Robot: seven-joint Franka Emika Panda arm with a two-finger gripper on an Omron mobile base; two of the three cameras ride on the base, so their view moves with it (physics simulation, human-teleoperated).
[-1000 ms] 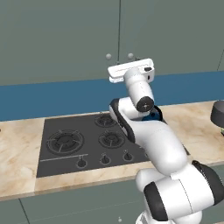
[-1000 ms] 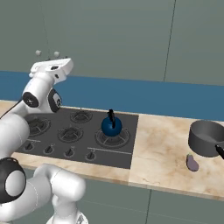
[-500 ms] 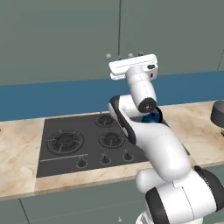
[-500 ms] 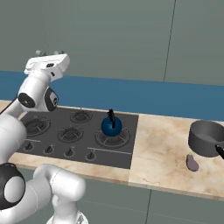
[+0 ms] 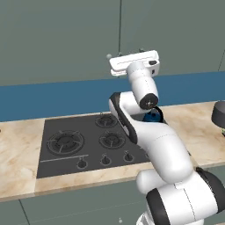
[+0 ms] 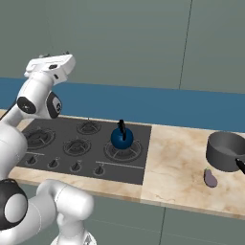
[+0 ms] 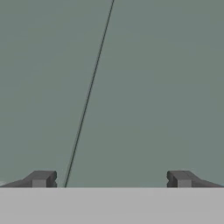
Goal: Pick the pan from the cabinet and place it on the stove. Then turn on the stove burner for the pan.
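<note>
Two cabinet (image 7: 144, 87) doors — both shut.

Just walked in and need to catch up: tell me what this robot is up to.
The white arm has its gripper raised to the grey-green wall cabinet, jaws wide open and empty, facing the seam between the two closed doors. No pan is on the stove yet. On the counter below, the black stove carries a blue kettle on a right-hand burner, its large left burner is bare, and a dark pot sits off to the right.
</note>
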